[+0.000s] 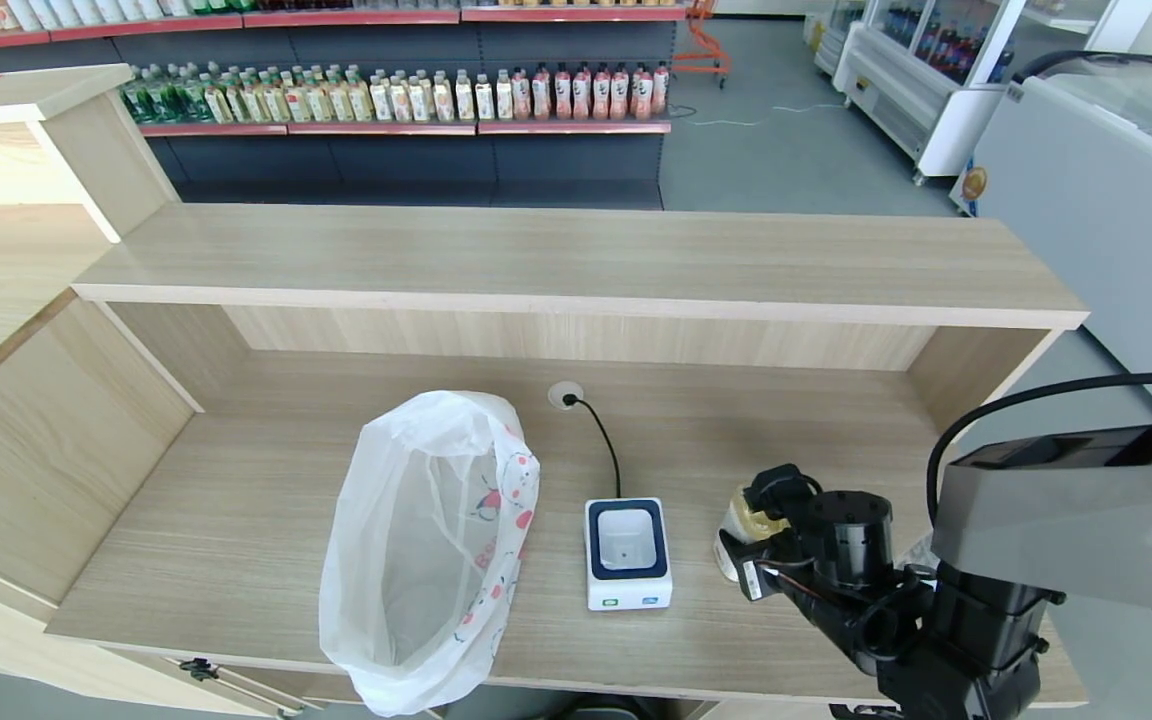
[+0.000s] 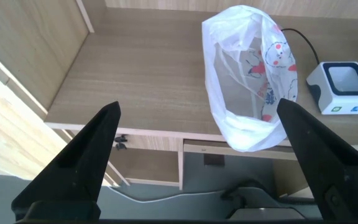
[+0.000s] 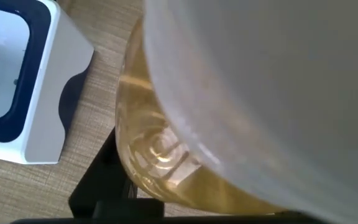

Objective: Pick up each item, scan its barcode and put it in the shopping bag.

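Observation:
A white plastic shopping bag point(image 1: 426, 540) with red cartoon prints stands open on the wooden counter point(image 1: 236, 520), and nothing shows inside it. Right of the bag sits the white and blue barcode scanner point(image 1: 628, 550). Just right of the scanner is a yellowish bottle point(image 1: 739, 520) with a white part, low over the counter, and my right gripper point(image 1: 761, 535) is closing on it. The right wrist view has the bottle point(image 3: 166, 155) very close, with the scanner point(image 3: 17, 81) beside it. My left gripper point(image 2: 197, 112) hangs open higher than the counter top, near the bag point(image 2: 247, 74).
A raised wooden ledge point(image 1: 576, 260) runs along the back of the counter, and side walls close both ends. The scanner's black cable point(image 1: 601, 440) leads to a hole in the counter behind it. Bare counter lies left of the bag.

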